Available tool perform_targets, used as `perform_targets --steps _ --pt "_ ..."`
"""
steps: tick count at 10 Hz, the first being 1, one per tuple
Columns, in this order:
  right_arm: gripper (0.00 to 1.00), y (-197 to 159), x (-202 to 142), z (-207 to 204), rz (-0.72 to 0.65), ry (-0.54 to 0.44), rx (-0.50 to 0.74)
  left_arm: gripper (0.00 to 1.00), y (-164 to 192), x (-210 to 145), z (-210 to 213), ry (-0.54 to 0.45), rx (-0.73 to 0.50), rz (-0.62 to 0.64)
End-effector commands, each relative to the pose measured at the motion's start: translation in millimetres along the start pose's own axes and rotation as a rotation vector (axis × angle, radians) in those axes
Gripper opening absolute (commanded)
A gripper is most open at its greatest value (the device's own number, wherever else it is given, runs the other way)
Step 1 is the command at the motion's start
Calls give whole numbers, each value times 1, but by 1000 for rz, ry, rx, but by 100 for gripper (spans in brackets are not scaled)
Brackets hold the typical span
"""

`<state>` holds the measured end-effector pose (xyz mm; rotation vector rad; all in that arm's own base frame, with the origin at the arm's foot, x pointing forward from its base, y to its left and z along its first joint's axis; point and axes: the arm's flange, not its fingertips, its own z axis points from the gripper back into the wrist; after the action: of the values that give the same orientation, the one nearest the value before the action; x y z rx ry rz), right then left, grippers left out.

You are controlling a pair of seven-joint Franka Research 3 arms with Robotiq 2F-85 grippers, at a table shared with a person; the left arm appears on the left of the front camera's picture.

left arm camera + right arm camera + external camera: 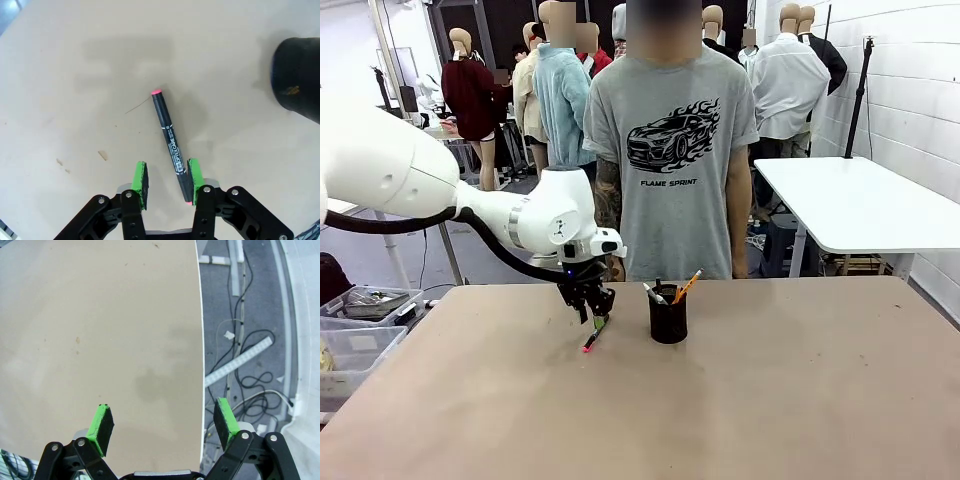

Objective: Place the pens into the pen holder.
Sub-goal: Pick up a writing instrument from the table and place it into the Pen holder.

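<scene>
While jaws gape, black pen (170,140) touches one pad.

Left pincer (166,184) points down, jaws apart – right pincer (165,424) spread wide.

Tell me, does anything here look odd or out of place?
One black pen lies on the table between the left gripper's open fingers, touching one pad, outside the pen holder. Nothing is spilled or broken.

You face a tan tabletop (800,400); a white side table (860,205) stands against the white panelled wall (910,80), cables (250,355) trailing over grey floor (260,300).
</scene>
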<state>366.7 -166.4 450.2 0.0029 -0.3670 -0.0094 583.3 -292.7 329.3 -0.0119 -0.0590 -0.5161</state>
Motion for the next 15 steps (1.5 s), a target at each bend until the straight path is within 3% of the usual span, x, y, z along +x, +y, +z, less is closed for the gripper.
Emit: perform_targets --steps 1,3,10,11,13,15 --pt "100 3 -1 -2 -9 2 -29 44 -10 9 -2 14 4 8" --pt "100 3 -1 -2 -9 2 -29 44 -14 12 -7 -8 -8 1" --pt "100 3 -1 -2 -9 2 -29 42 -10 15 -21 76 -10 46" --pt "100 3 -1 -2 -9 2 -29 34 -11 15 -19 64 -9 27" --pt "100 3 -1 -2 -9 2 -29 0 -10 15 -18 72 -15 19" --pt "100 3 -1 -2 -9 2 -29 0 -8 15 -20 76 -22 19"
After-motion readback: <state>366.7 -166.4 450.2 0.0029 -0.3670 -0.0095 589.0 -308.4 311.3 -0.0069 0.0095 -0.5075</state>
